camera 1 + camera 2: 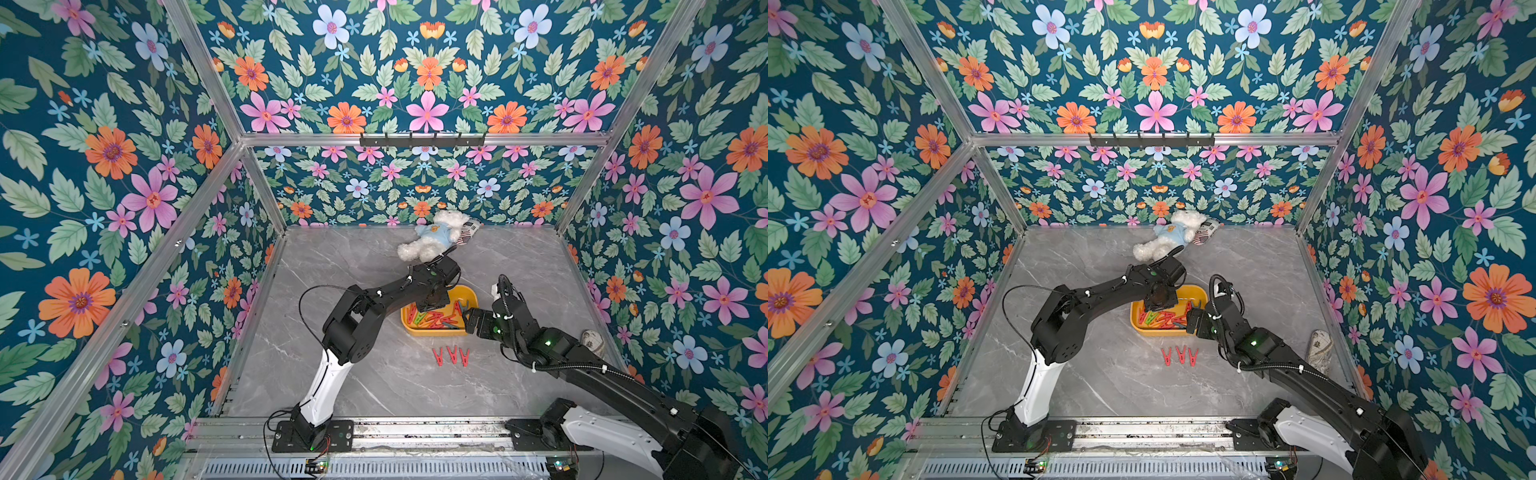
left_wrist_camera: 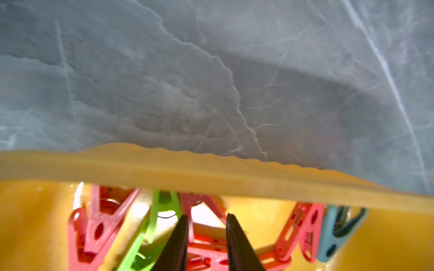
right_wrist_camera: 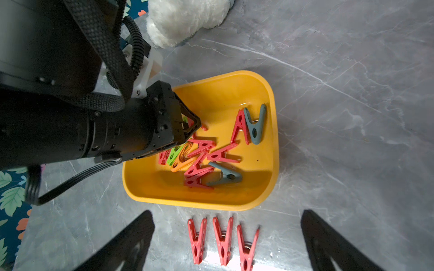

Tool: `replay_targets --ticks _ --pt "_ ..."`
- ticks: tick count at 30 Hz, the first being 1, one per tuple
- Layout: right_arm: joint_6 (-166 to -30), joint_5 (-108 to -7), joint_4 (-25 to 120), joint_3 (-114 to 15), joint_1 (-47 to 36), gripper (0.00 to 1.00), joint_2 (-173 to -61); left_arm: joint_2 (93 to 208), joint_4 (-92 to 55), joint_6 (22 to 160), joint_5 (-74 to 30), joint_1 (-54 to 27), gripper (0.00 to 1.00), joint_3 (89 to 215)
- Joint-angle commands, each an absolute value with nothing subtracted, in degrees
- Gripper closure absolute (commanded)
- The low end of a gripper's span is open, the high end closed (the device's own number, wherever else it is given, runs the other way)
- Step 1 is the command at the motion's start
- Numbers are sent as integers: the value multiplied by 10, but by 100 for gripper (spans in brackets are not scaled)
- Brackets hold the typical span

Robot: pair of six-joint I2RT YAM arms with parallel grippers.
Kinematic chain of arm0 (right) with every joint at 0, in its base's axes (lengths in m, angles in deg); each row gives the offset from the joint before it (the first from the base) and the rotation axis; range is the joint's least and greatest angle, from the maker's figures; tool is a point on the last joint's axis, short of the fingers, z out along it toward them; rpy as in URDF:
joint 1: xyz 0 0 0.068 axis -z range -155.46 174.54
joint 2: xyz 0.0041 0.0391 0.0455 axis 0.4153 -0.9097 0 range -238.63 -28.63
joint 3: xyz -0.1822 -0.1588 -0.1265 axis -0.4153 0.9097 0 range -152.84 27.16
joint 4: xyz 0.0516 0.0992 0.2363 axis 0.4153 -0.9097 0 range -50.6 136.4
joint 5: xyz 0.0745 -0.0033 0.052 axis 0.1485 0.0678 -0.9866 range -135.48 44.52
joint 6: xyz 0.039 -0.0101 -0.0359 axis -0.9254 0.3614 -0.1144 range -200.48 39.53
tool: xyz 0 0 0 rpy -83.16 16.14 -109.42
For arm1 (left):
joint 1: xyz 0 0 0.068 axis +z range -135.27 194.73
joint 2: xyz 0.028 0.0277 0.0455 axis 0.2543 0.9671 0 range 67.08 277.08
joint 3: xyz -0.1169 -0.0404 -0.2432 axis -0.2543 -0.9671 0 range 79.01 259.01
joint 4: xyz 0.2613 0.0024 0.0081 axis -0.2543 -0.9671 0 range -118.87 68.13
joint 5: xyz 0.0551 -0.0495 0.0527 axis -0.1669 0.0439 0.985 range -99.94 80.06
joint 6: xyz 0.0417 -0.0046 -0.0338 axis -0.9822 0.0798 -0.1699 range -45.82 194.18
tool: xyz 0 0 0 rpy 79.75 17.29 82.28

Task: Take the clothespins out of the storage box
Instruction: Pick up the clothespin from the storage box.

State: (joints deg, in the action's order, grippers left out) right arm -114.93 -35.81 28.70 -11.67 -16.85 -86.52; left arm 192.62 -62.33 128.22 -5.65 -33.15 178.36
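Observation:
The yellow storage box [image 1: 472,293] [image 1: 1201,293] stands mid-table and holds several clothespins [image 3: 204,159], mostly red, with green, orange and grey-blue ones among them. My left gripper [image 1: 428,308] [image 2: 207,217] reaches down into the box. Its jaws stand narrow, part open, with nothing held between them. The box's rim [image 2: 211,173] crosses the left wrist view. Three red clothespins [image 1: 452,355] [image 3: 222,241] lie side by side on the table in front of the box. My right gripper [image 1: 471,316] [image 3: 227,212] hangs wide open above them, by the box's front right corner, holding nothing.
A white plush bear [image 1: 434,237] in a blue shirt lies at the back wall with a patterned pouch [image 1: 468,230] beside it. Another patterned bundle [image 1: 592,343] rests against the right wall. Flowered walls close the table on three sides.

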Motion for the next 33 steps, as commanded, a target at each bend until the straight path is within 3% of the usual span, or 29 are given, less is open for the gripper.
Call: replay_targets --ticks 1,15,17,23,33 --pt "-1150 -357 301 -117 -169 1 -868 1928 -630 1279 -44 -332 69 1789" --pt "-1153 -354 298 -112 -169 1 -862 1945 -638 1277 -44 -336 70 1798" --pt "-1152 -354 297 -112 -169 1 -862 1945 -639 1279 -49 -336 77 1792" --pt "-1152 -355 298 -114 -169 1 -863 1951 -636 1280 -52 -336 78 1786" --pt "-1149 -360 301 -114 -169 1 -853 1914 -635 1284 -43 -341 100 1780"
